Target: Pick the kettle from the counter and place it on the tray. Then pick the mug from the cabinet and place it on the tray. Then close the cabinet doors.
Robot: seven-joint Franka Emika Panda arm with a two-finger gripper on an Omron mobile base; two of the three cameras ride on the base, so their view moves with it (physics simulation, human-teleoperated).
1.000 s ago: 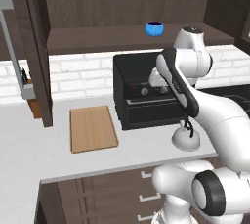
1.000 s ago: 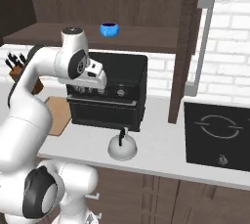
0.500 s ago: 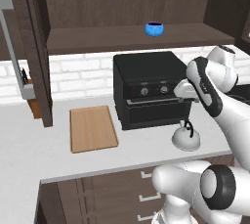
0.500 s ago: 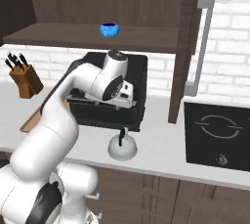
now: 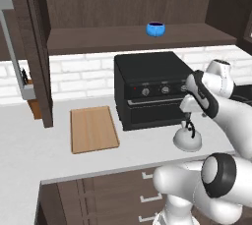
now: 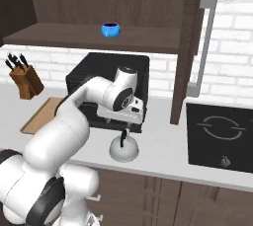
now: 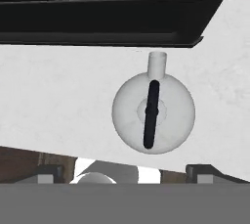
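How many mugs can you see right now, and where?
1. The blue mug stands on the shelf of the open cabinet, above the black oven. More could be hidden behind the cabinet doors at the sides.

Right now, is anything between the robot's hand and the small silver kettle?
No. In the hand view, the open hand hangs above the kettle, with nothing between.

Arm hides kettle (image 5: 187, 139) handle top & oven (image 6: 84, 74) front (knife block (image 5: 33, 107) mostly behind door).
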